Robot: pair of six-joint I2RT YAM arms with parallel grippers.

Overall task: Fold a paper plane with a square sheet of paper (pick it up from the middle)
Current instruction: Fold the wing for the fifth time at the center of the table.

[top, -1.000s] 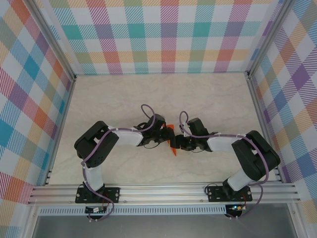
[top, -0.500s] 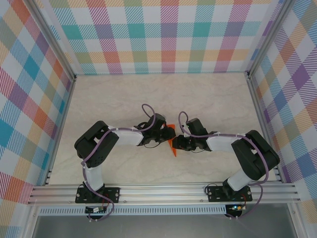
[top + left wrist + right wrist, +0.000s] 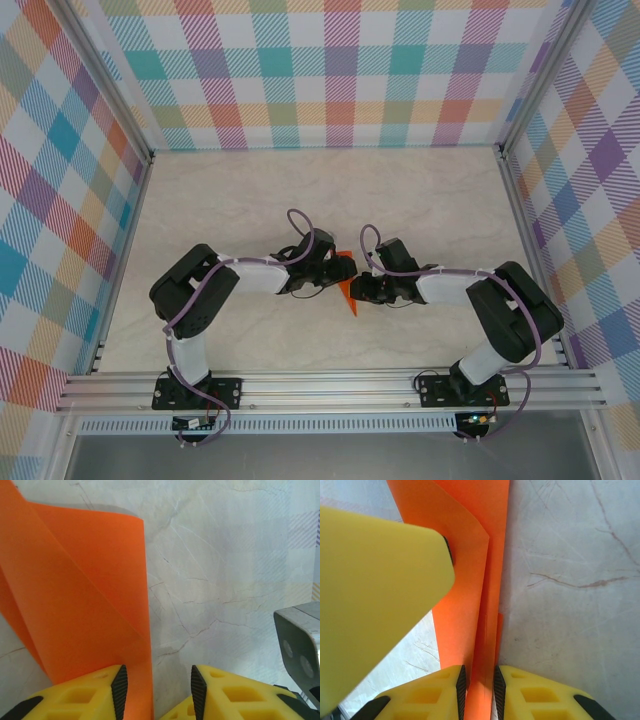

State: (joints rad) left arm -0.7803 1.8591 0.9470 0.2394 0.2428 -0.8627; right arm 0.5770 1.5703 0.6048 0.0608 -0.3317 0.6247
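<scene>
A: Where was the folded bright orange paper sheet (image 3: 347, 290)?
B: Near the middle of the pale marbled bench (image 3: 250, 200), between the two grippers.
A: And the grips?
B: The right gripper (image 3: 478, 677) was pinched narrowly onto the sheet's layers. The left gripper (image 3: 157, 680) stood partly open, the sheet lying by one pad (image 3: 119, 687).

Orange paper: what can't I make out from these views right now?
Top view: left gripper and right gripper cover most of the orange paper; folds unreadable.
Left wrist: frame edges crop the paper.
Right wrist: blurred yellow finger hides its left side; top cropped.
</scene>
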